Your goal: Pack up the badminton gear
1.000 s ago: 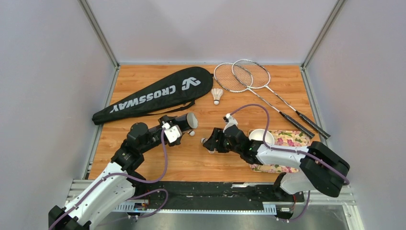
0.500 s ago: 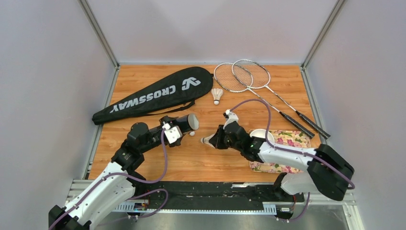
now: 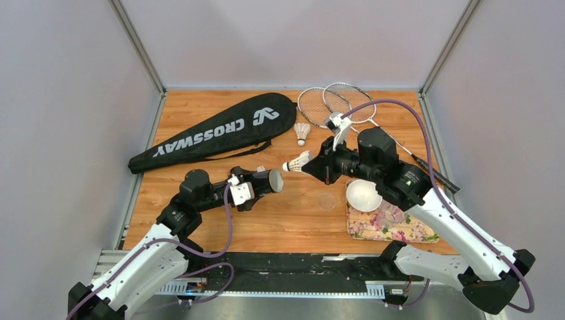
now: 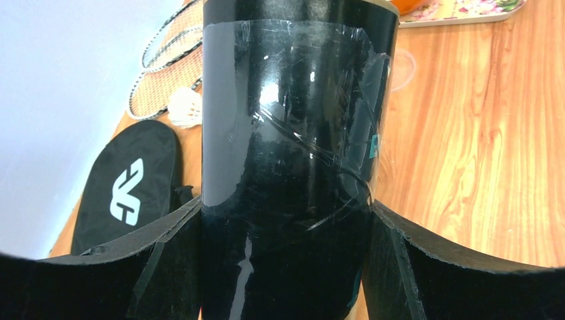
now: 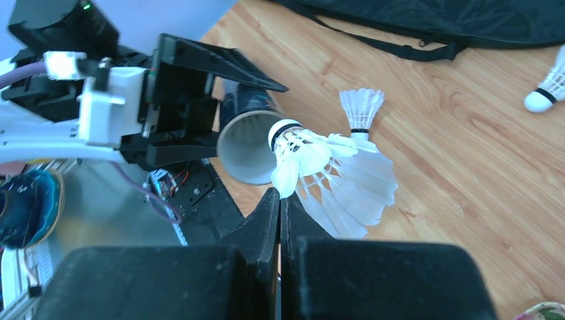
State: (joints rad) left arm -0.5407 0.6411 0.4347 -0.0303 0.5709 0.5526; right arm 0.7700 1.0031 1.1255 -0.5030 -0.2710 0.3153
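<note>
Above the middle of the counter [image 3: 293, 227], a white feather shuttlecock [image 5: 326, 170] is pinched by its feather skirt in the right tool [image 5: 280, 197], whose fingers are pressed together on it. Its cork tip, ringed with a black band, points at the open mouth of the dark tube [image 3: 270, 181] and sits near it without touching. Nothing stands between the two.

The left tool [image 4: 283, 220] is clamped on the tube, one finger on each side. The tube lies almost level above the counter, and the pale inside of its mouth faces the right arm. It is glossy black, with a wrinkled band of clear tape around it.

A second shuttlecock [image 5: 360, 107] lies on its side on the counter, just beyond the held one. A third shuttlecock [image 3: 302, 132] lies farther back, beside the racket heads. A clear round disc [image 3: 326, 201] lies flat on the counter, just left of the tray.

Two silver rackets [image 3: 318, 108] lie crossed at the far right, partly hidden by the right arm. The black racket bag [image 3: 220, 133], lettered CROSSWAY, lies slantwise at the far left. A small white bowl [image 3: 363, 195] sits at the far left corner of the flowered tray [image 3: 400, 230].
</note>
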